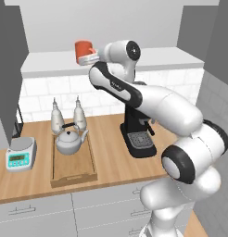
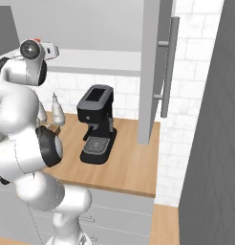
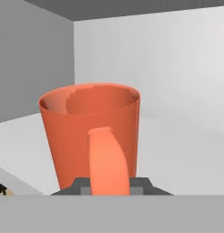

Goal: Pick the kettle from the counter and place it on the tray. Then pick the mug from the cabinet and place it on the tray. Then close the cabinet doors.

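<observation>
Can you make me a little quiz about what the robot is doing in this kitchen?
1. True or false: the kettle sits on the tray.
2. What does the gripper hold? A) a bottle B) the mug by its handle C) the scale
3. Fill in: the mug is inside the ____, above the counter.

Key: 1 true. 2 B: the hand view shows the fingers shut on the orange handle. 3 cabinet.

base cams behind, hand cam close on mug (image 3: 93, 136)
</observation>
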Robot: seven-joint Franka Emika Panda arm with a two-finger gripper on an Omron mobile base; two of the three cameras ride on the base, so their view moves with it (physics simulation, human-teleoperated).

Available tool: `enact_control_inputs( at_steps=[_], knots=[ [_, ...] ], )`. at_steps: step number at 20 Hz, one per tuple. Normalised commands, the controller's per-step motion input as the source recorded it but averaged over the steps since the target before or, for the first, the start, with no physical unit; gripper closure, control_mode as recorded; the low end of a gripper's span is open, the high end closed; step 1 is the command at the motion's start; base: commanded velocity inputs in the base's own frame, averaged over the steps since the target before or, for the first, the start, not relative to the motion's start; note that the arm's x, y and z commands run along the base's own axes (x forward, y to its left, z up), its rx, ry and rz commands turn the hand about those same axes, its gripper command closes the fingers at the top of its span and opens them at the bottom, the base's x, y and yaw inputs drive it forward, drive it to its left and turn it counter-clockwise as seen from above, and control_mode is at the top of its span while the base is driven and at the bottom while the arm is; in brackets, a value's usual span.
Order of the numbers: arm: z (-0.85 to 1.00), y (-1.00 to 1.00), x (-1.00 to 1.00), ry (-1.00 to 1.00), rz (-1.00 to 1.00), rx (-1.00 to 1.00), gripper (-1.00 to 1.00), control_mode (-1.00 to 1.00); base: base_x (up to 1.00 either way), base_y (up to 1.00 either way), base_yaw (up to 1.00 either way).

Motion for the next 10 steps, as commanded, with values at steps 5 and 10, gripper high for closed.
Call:
enact_control_inputs(
  at_steps=[5,10],
  knots=[
    [0.00,0.00,-1.00,0.04,0.10,0.00,1.00,-1.00,0.00,0.00,0.00],
    [0.00,-0.06,-1.00,0.00,0.08,0.03,1.00,-1.00,0.00,0.00,0.00]
  ],
)
